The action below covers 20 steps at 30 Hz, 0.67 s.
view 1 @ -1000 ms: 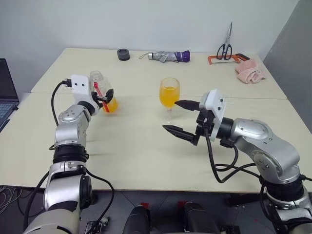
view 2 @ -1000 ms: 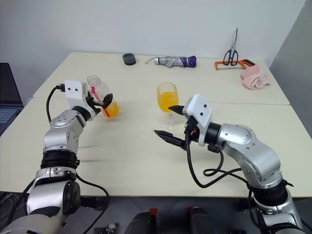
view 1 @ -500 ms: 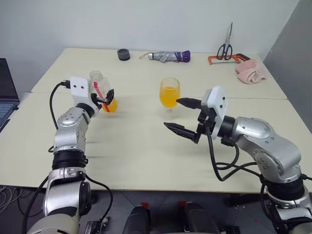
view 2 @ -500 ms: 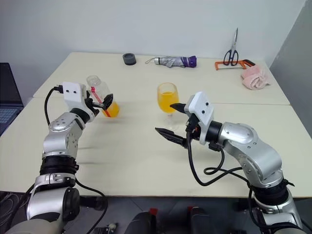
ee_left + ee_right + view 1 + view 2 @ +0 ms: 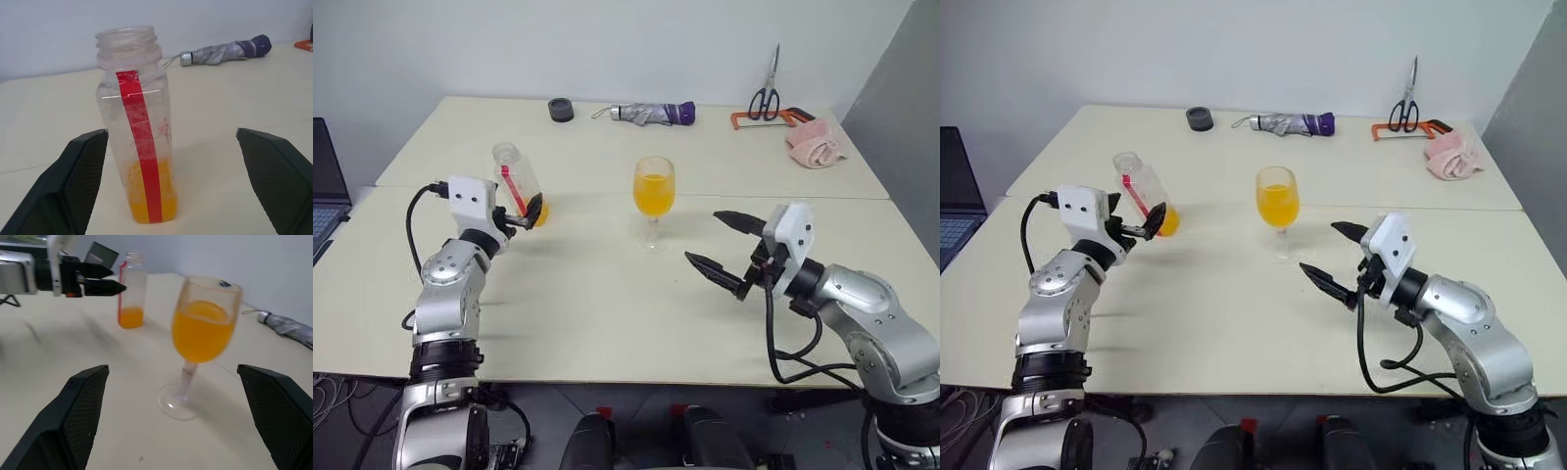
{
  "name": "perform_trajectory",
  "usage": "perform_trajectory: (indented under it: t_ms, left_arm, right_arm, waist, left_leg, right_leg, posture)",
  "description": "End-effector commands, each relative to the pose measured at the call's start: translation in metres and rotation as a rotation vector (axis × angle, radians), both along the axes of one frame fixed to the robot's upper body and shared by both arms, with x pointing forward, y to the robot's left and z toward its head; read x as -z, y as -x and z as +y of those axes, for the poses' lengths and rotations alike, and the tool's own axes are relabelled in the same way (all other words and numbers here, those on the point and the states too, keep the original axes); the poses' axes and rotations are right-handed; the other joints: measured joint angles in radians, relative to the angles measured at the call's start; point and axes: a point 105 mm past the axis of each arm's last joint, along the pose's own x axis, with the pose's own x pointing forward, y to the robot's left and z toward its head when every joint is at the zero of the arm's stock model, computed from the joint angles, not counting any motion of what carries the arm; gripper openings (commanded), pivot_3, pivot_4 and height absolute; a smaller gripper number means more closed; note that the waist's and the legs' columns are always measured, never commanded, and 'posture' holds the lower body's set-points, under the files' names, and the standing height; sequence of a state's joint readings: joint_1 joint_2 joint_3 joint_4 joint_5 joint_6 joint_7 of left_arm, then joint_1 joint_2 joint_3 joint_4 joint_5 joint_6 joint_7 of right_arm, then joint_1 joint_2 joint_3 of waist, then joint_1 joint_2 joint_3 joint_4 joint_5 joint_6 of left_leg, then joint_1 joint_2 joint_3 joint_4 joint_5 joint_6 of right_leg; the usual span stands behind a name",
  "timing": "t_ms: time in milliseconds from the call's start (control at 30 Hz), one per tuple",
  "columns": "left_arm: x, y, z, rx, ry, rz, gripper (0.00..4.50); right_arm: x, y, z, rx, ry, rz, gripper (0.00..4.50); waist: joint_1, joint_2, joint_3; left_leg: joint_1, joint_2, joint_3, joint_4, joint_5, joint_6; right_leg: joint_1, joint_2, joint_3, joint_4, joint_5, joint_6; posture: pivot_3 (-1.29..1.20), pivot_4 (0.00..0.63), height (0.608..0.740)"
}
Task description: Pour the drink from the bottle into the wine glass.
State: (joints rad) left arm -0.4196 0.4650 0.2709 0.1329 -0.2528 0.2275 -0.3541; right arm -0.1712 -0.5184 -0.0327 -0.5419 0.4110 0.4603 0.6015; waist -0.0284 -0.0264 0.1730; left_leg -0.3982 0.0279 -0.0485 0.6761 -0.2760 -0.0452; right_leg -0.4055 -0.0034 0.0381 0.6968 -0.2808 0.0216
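Note:
The bottle (image 5: 514, 176) stands uncapped on the table's left half, clear with a red strip, and a little orange drink (image 5: 167, 190) lies in its bottom. My left gripper (image 5: 517, 217) is open just in front of it, its fingers (image 5: 73, 181) short of the bottle and apart from it. The wine glass (image 5: 653, 191) stands at mid-table, its bowl about half full of orange drink (image 5: 201, 332). My right gripper (image 5: 703, 236) hangs open to the right of the glass and nearer me, holding nothing.
Along the far edge lie a black round piece (image 5: 561, 109), a folded umbrella (image 5: 651, 114), scissors (image 5: 765, 93), an orange-framed saw (image 5: 754, 118) and a pink cloth (image 5: 816, 144). A laptop (image 5: 325, 181) sits at the left edge.
My left gripper has drawn back from the bottle, which now stands free. My right gripper has moved right and lower, away from the wine glass.

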Motion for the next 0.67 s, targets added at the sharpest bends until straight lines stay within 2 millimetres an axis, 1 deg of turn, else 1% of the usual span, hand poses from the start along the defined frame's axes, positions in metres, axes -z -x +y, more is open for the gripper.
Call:
perform_trajectory:
  t_ms: [33, 133, 267, 333, 400, 500, 667]
  left_arm:
    - [-0.014, 0.012, 0.006, -0.043, 0.008, -0.061, 4.49]
    - [-0.006, 0.024, 0.005, -0.062, 0.0, -0.052, 4.49]
    - [0.005, 0.036, 0.002, -0.084, 0.019, -0.042, 4.49]
    - [0.013, 0.042, 0.0, -0.096, 0.021, -0.034, 4.49]
    - [0.019, 0.047, -0.001, -0.106, 0.024, -0.032, 4.49]
    - [0.025, 0.053, -0.001, -0.116, 0.041, -0.023, 4.49]
    - [0.024, 0.056, 0.003, -0.134, 0.048, -0.042, 4.49]
  right_arm:
    - [0.005, -0.006, -0.021, 0.155, -0.06, -0.062, 4.5]
    - [0.025, -0.014, -0.038, 0.326, -0.147, -0.05, 4.5]
    - [0.05, -0.02, -0.058, 0.523, -0.21, -0.04, 4.5]
    - [0.062, -0.024, -0.071, 0.629, -0.209, -0.047, 4.5]
    - [0.069, -0.027, -0.075, 0.672, -0.199, -0.054, 4.5]
    - [0.072, -0.033, -0.077, 0.689, -0.215, -0.055, 4.5]
    - [0.074, -0.038, -0.077, 0.675, -0.205, -0.058, 4.5]
  waist:
    - [0.0, 0.0, 0.0]
    - [-0.001, 0.0, 0.0]
    - [0.0, 0.0, 0.0]
    - [0.0, 0.0, 0.0]
    - [0.0, 0.0, 0.0]
    - [-0.001, 0.001, 0.0]
    - [-0.001, 0.001, 0.0]
  left_leg:
    - [0.0, 0.0, 0.0, 0.0, 0.0, 0.0]
    - [0.001, 0.0, 0.0, 0.0, 0.0, 0.0]
    - [0.001, 0.001, 0.001, 0.0, 0.0, 0.0]
    - [0.001, 0.0, 0.001, 0.0, 0.0, 0.0]
    - [0.002, 0.0, 0.001, -0.001, 0.0, 0.0]
    - [0.002, 0.0, 0.003, -0.001, 0.0, 0.0]
    - [0.002, 0.001, 0.006, -0.001, 0.0, 0.0]
  right_leg:
    - [0.0, 0.0, 0.001, 0.0, 0.0, 0.0]
    - [0.0, 0.0, 0.001, 0.001, 0.0, 0.0]
    - [0.0, 0.0, 0.002, 0.0, 0.0, 0.0]
    - [0.0, 0.0, 0.002, 0.0, 0.0, 0.0]
    - [0.001, 0.0, 0.003, 0.0, 0.0, 0.0]
    - [0.001, 0.0, 0.002, 0.0, 0.0, 0.0]
    - [0.001, 0.001, 0.002, 0.0, 0.0, 0.0]
  posture:
    - [0.0, 0.15, 0.74]
    - [0.0, 0.15, 0.74]
    - [0.0, 0.15, 0.74]
    - [0.0, 0.15, 0.74]
    - [0.0, 0.15, 0.74]
    - [0.0, 0.15, 0.74]
    - [0.0, 0.15, 0.74]
